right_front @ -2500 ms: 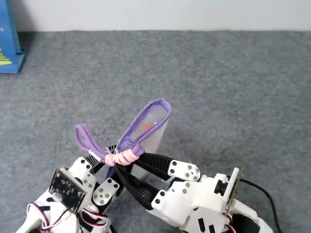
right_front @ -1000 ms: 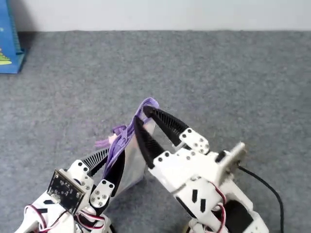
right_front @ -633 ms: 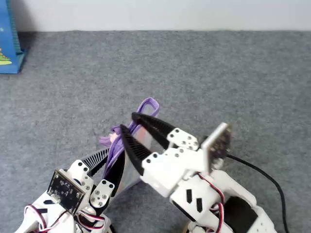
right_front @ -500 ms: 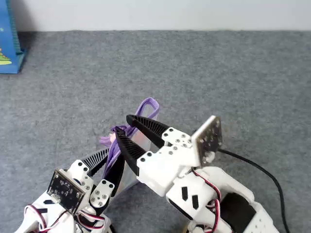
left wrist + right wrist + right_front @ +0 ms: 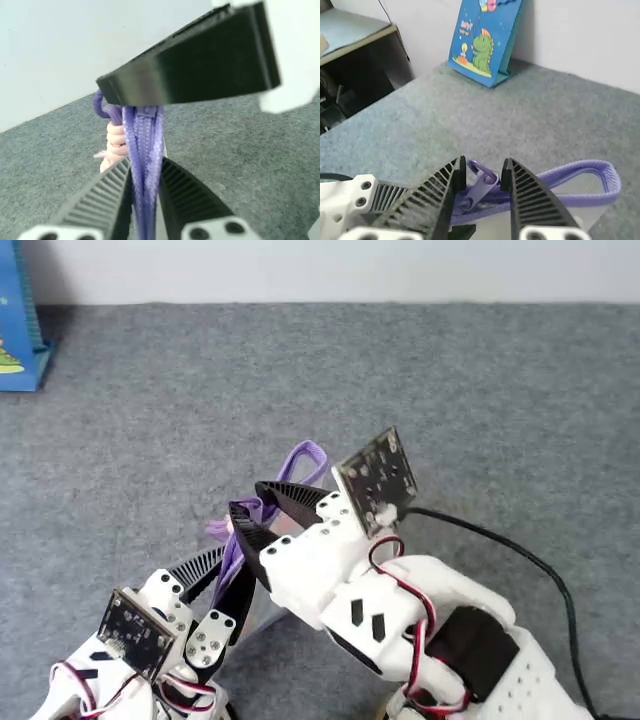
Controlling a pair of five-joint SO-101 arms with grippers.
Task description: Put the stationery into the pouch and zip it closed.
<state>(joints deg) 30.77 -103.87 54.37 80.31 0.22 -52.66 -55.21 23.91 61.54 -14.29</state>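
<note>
Your left claw [image 5: 145,167] is clamped on the purple-trimmed clear plastic pouch [image 5: 580,186]; the right claw [image 5: 484,163] sits apart around the pouch's purple zipper pull [image 5: 482,186].

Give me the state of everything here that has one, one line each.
pouch: held upright, zip extent unclear.
left gripper: shut on pouch rim.
right gripper: open, fingers either side of zipper pull.
blue gift bag: standing upright by wall.

I see the pouch [image 5: 305,455] edged in purple webbing around a pale panel, with a pink cord [image 5: 116,142]. The left gripper [image 5: 145,172] and right gripper [image 5: 485,167], 2 alike, have black ribbed jaws and white bodies. The mat [image 5: 480,390] is mottled grey, and the gift bag [image 5: 485,40] is blue with a green dinosaur.
</note>
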